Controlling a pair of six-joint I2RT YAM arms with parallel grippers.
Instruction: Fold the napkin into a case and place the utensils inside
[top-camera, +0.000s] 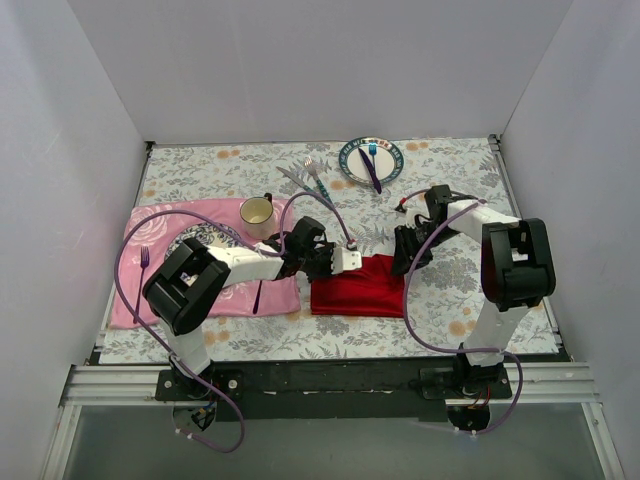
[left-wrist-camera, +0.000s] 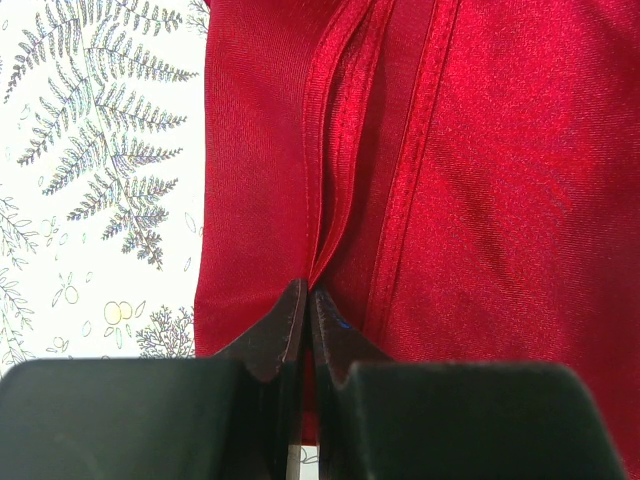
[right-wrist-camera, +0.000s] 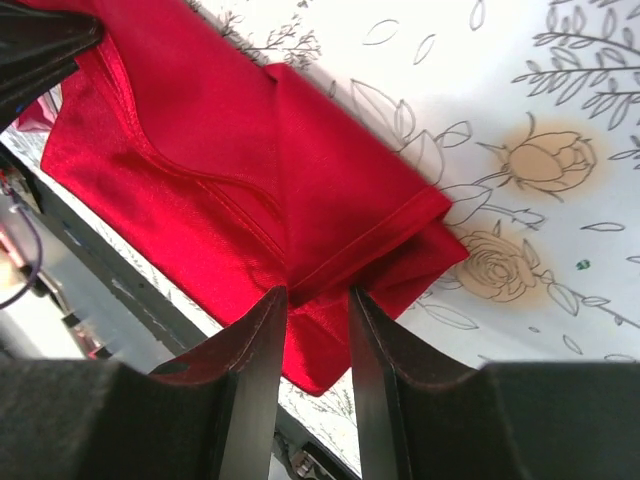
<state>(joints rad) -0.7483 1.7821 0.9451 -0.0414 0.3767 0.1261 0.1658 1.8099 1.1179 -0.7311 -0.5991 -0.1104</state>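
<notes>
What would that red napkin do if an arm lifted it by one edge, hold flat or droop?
Probably floppy: the napkin lies in soft folded layers, and its hems bunch where the left gripper pinches them. It looks thin, so likely light. Its sheen suggests it may slide over the tablecloth when pushed.

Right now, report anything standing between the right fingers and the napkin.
Nothing visible does. The right fingers stand open at a folded corner of the napkin; the left fingers pinch a hem on its other side.
</notes>
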